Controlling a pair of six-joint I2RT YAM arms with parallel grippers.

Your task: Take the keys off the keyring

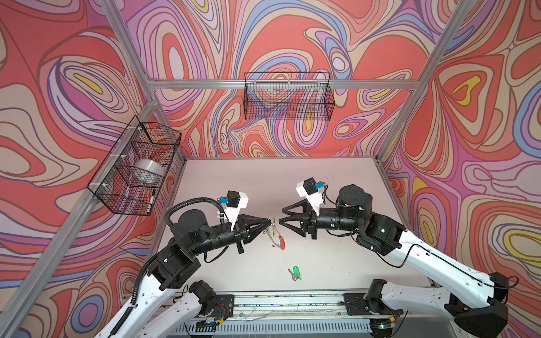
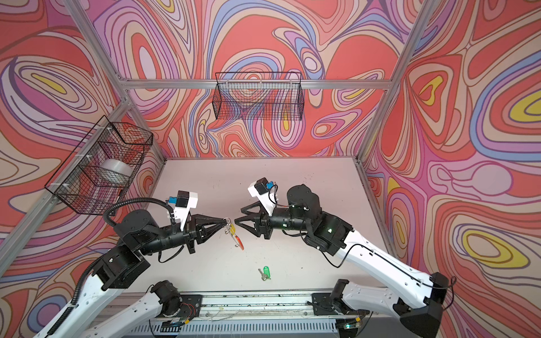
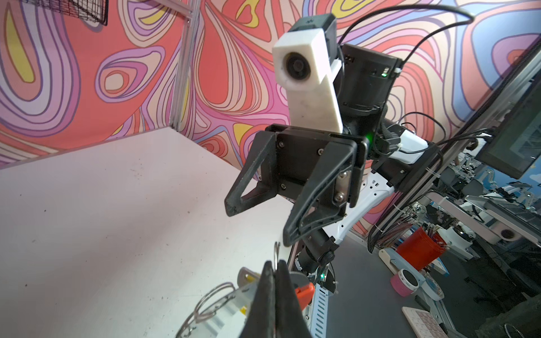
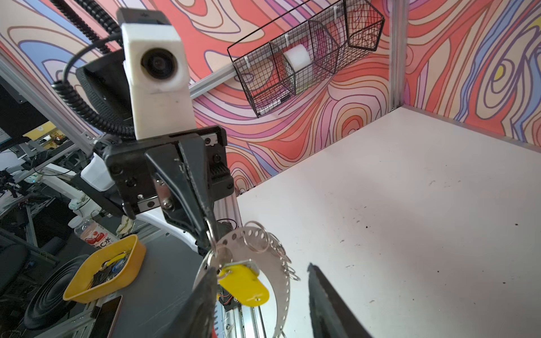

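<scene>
The keyring (image 1: pixel 277 237) (image 2: pixel 237 240), a flat grey ring with a red segment, hangs tilted above the table from my left gripper (image 1: pixel 270 220) (image 2: pixel 225 220). That gripper is shut on a small split ring at the keyring's top edge (image 3: pixel 273 263). A key with a yellow tag (image 4: pixel 244 285) dangles from the keyring (image 4: pixel 282 281) just below that grip. My right gripper (image 1: pixel 281 215) (image 2: pixel 239 216) (image 4: pixel 262 269) is open and faces the left one closely; the yellow tag sits by one of its fingers. The key with a green tag (image 1: pixel 295 272) (image 2: pixel 265 272) lies loose on the table, nearer the front.
A wire basket (image 1: pixel 137 166) on the left wall holds a white roll and a marker. Another wire basket (image 1: pixel 288 96) hangs on the back wall. A metal rail (image 1: pixel 281 301) runs along the table's front edge. A yellow bin (image 4: pixel 105 272) sits off the table.
</scene>
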